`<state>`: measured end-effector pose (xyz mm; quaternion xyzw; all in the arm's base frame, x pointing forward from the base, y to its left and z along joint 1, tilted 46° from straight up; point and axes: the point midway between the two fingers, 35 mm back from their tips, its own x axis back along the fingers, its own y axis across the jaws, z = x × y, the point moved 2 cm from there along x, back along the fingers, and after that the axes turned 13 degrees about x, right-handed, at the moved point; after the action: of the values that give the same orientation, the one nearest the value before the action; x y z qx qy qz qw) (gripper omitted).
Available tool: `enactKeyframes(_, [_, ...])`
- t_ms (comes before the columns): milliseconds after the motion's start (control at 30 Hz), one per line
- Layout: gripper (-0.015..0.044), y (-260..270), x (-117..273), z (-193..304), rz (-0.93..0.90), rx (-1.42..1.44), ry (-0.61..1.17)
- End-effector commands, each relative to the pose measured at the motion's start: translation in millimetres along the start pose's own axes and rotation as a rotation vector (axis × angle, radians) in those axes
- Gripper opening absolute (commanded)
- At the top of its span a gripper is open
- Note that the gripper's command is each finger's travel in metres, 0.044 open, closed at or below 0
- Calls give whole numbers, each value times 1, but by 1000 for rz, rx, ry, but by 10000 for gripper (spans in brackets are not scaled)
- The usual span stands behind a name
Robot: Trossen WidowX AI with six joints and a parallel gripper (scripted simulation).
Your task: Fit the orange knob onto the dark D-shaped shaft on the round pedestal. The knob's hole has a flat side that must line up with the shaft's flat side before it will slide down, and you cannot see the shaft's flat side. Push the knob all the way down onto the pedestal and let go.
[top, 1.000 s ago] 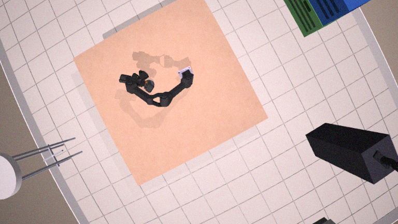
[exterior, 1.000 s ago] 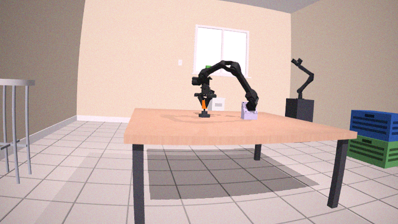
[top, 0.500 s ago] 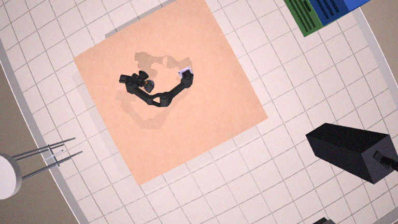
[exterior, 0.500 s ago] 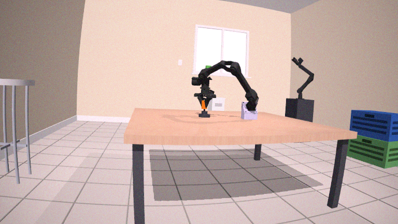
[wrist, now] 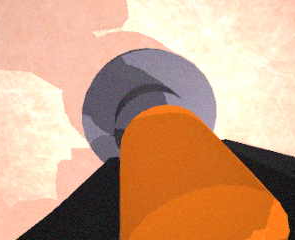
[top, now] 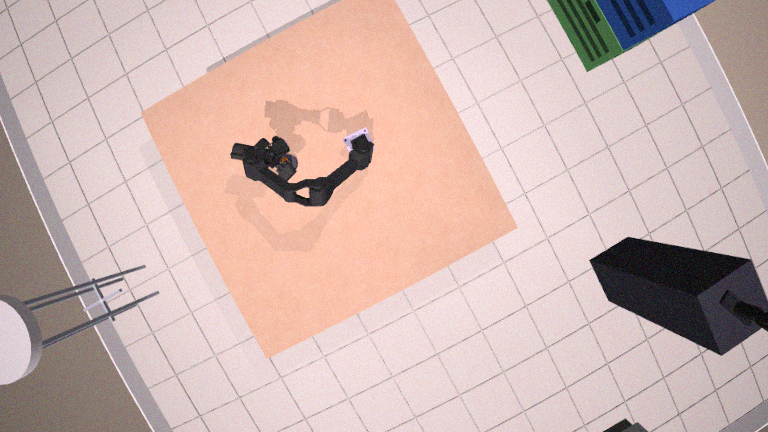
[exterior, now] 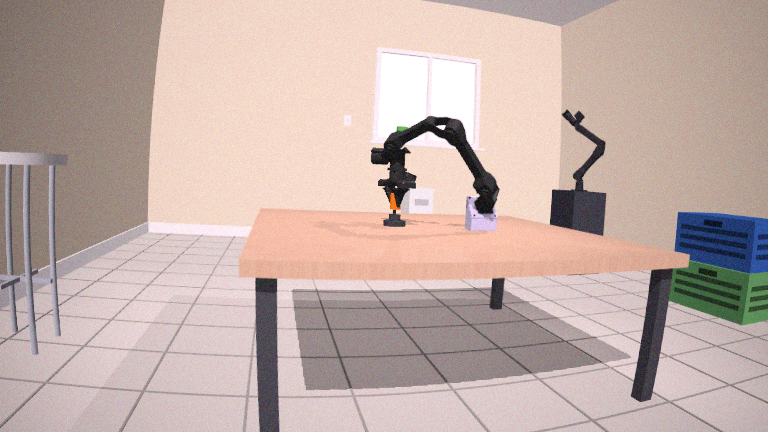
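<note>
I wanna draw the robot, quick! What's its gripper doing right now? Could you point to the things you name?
Gripper (top: 284, 160) (exterior: 394, 201): closed, holding the orange tapered knob (exterior: 393, 202) (wrist: 179, 160).

A plain tiled room with a window (exterior: 428, 98), stacked crates (top: 628, 2) (exterior: 722, 266) and a stool (top: 14, 342) (exterior: 33, 158); its exact use is unclear.
</note>
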<state>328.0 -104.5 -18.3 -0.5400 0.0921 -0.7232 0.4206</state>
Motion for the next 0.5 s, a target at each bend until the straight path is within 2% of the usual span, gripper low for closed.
enactKeyframes(0, [0, 0, -1, -3, -3, -30, 0])
enactKeyframes(467, [0, 2, 2, -1, -3, -30, 0])
